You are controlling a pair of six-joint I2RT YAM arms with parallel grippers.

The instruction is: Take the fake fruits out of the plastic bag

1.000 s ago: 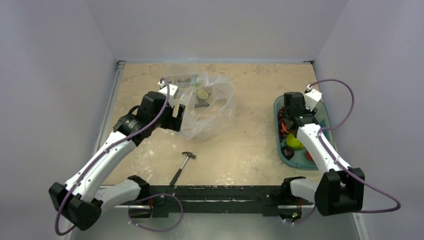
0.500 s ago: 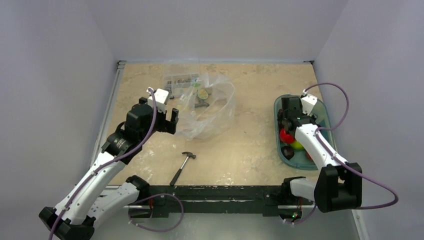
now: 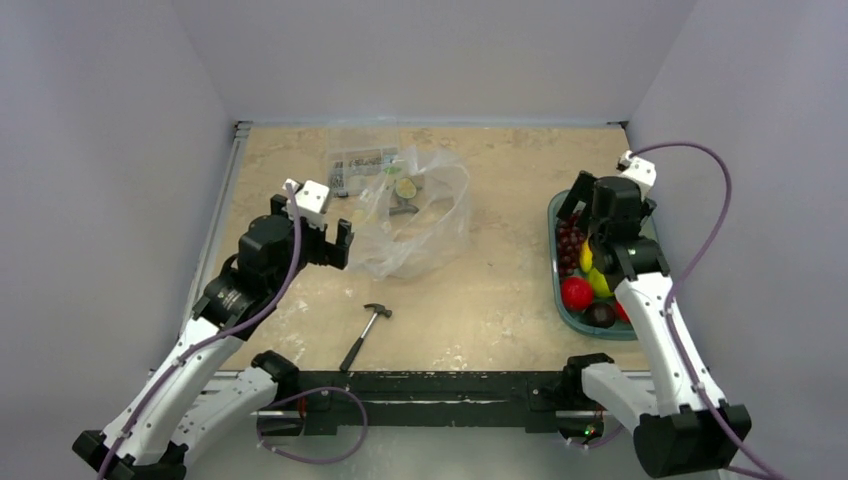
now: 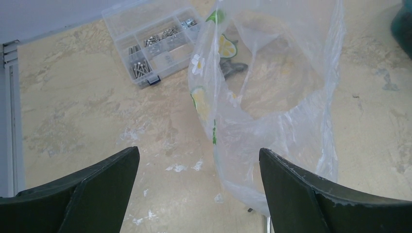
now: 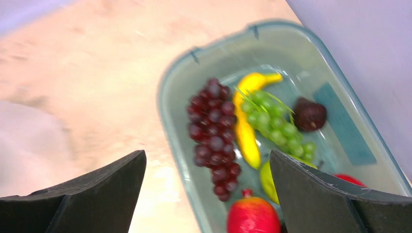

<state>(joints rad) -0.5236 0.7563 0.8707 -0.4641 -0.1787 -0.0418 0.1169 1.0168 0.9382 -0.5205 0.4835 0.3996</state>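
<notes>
Top external: glossy plastic fake fruits [image 3: 575,292] lie in teal plastic tray [image 3: 553,215] on the table [image 3: 500,290], right side; thin clear crinkly plastic bag [image 3: 420,215] looks empty of fruit.
Both spread, empty: right fingers [image 5: 97,189] directly above fruits; left fingers [image 4: 97,189] face bag, just ahead-right, nearer this arm.

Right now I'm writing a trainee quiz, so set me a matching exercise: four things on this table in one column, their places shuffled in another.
1 hammer
2 parts box
3 banana
4 plastic bag

A in the tub, beside the purple grapes
B far side of the table
C near side of the table
D between the box and the hammer

Pairs: 1-C, 2-B, 3-A, 4-D
</notes>
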